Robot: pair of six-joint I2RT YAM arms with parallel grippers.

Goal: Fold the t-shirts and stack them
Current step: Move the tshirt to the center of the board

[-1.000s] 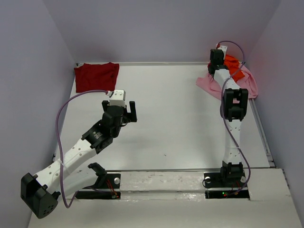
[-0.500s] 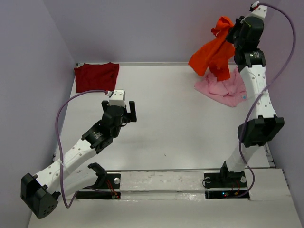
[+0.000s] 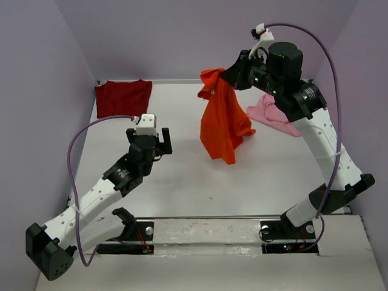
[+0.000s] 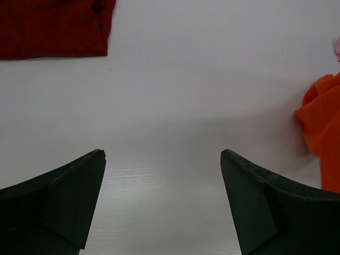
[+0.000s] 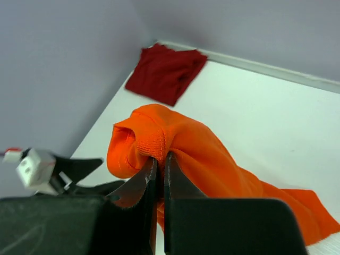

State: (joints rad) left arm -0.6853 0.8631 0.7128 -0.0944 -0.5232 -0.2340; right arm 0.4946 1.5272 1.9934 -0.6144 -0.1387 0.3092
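Our right gripper (image 5: 159, 166) is clamped on a bunched fold of the soft orange t-shirt (image 3: 221, 121), which hangs limp over the smooth white table (image 3: 182, 182). The maroon t-shirt (image 3: 123, 97) lies flat far left and the pink t-shirt (image 3: 273, 113) crumpled far right. Our left gripper (image 4: 162, 156) stands wide apart.

Robot lab cell: plain lilac walls (image 3: 182, 36), white table (image 3: 200, 182), two robot arms (image 3: 103, 193) bolted at edge.

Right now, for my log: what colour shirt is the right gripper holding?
Bright orange t-shirt, clearest in top external view.
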